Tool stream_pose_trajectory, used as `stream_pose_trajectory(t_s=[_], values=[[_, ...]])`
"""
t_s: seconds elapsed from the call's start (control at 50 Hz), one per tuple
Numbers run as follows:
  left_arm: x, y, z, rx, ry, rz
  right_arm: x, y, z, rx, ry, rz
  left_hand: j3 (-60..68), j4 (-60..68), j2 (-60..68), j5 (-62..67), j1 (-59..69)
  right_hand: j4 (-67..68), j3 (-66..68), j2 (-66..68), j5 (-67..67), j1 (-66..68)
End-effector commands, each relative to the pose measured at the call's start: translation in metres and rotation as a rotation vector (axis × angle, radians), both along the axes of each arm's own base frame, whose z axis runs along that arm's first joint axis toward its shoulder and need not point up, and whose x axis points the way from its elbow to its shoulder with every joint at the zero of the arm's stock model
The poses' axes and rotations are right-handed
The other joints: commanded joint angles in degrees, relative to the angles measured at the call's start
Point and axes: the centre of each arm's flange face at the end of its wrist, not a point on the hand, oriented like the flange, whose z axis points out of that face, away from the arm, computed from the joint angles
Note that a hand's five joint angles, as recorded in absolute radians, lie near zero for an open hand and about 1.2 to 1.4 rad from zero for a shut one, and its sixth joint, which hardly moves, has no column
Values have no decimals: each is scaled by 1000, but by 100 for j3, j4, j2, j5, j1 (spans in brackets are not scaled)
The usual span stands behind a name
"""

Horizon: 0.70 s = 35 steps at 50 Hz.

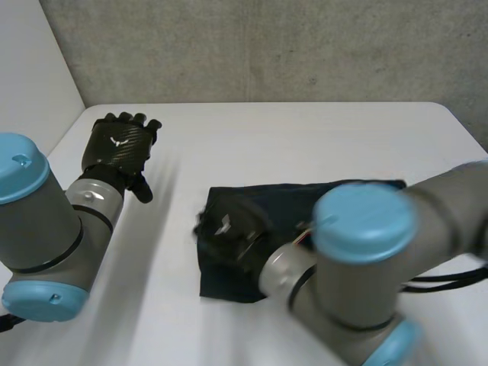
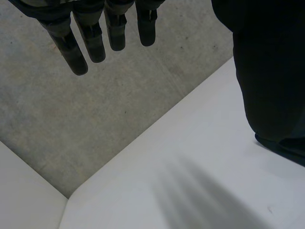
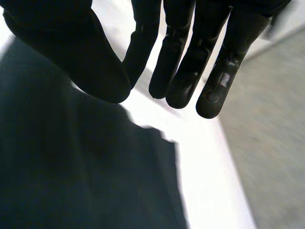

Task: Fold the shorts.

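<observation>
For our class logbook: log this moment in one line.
left hand open, off shorts | right hand open over shorts | shorts on table

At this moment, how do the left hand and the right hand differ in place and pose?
The left hand is above bare table, apart from the shorts; the right hand is over the shorts' end. The left hand's fingers point toward the wall; the right hand's reach just past the shorts' edge. Both are open, fingers straight, holding nothing.
</observation>
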Motion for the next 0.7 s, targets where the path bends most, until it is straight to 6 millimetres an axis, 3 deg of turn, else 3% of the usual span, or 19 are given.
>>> stream_pose_trajectory(t_s=[0.02,0.1,0.16,0.18,0.2,0.26,0.28,0.34,0.44,0.52,0.7], values=[[1,1,-1,4,-2,2,22,18,-35,18,59,77,-227,-187,-163,-265,-105,1173,1167,1278,1312,2275],[2,0,-1,4,-2,3,21,9,-11,9,-25,7,-210,-171,-146,-248,-89,-2901,-2907,-2796,-2762,-1799],[2,0,-1,4,-2,3,2,-25,21,91,-213,-215,-210,-171,-146,-248,-89,-3914,-3920,-3810,-3775,-2813],[2,0,-1,4,-2,3,-10,-40,27,118,-265,-293,-227,-187,-163,-265,-105,-4201,-4207,-4096,-4062,-3099],[1,1,-1,4,-2,2,-36,-69,37,171,-356,-435,-210,-171,-146,-248,-89,-4370,-4376,-4266,-4231,-3269],[1,2,-2,7,-3,-6,-77,-99,41,239,-450,-589,-227,-187,-163,-265,-105,-4490,-4496,-4385,-4351,-3388],[0,2,-2,7,-3,-11,-99,-110,39,262,-467,-638,-227,-187,-163,-265,-105,-4490,-4496,-4385,-4351,-3388],[-1,3,-3,14,4,-27,-127,-121,29,289,-444,-673,-210,-171,-146,-248,-89,-4490,-4496,-4385,-4351,-3388],[-1,4,-7,36,27,-45,-197,-142,-8,354,-338,-789,-193,-154,-129,-232,-72,-4322,-4328,-4217,-4183,-3220],[-1,4,-9,45,35,-46,-228,-142,-28,351,-235,-829,-193,-154,-129,-231,-72,-4020,-4026,-3916,-3881,-2919],[-1,6,-14,55,32,-48,-242,-133,-56,411,-155,-792,-193,-154,-129,-231,-72,-3514,-3520,-3410,-3375,-2413]])
